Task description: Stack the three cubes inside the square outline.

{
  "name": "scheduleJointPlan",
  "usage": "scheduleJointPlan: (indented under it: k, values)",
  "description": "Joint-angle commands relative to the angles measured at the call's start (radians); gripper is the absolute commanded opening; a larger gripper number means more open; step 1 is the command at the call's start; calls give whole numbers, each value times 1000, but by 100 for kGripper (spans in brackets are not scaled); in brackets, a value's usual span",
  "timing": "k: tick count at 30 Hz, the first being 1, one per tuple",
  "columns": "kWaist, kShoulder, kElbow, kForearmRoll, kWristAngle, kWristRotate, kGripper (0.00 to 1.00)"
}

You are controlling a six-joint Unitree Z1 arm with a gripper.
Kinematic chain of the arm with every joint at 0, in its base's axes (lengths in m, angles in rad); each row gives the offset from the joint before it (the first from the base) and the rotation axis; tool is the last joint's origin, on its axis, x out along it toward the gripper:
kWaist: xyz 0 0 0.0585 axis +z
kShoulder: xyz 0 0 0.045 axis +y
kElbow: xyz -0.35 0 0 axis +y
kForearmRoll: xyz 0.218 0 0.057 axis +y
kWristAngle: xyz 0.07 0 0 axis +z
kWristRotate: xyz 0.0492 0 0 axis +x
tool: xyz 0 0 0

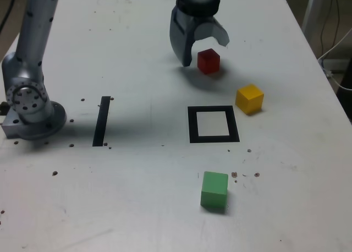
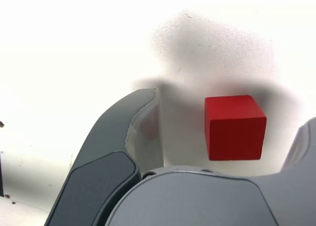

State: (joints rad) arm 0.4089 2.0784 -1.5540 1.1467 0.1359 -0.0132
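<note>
Red cube (image 1: 208,61) sits on the white table (image 1: 137,191), and your gripper (image 1: 204,49) hangs over it with its fingers spread wide, not touching it. You can see the yellow cube (image 1: 249,98) just beside the square outline (image 1: 213,124). The green cube (image 1: 214,190) lies near its other side.

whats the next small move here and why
Probably lower the open gripper around the red cube. The wrist view shows the cube sitting below the open fingers with a gap beside it, apparently not yet gripped. The square outline holds no cube, and the yellow cube and green cube lie apart on the table.
</note>
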Motion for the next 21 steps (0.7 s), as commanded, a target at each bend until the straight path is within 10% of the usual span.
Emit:
scheduleJointPlan:
  k: [1,21]
  values:
    - [-8,13,-14,-4,4,-3,89]
    - [-22,72,-82,20,16,-36,60]
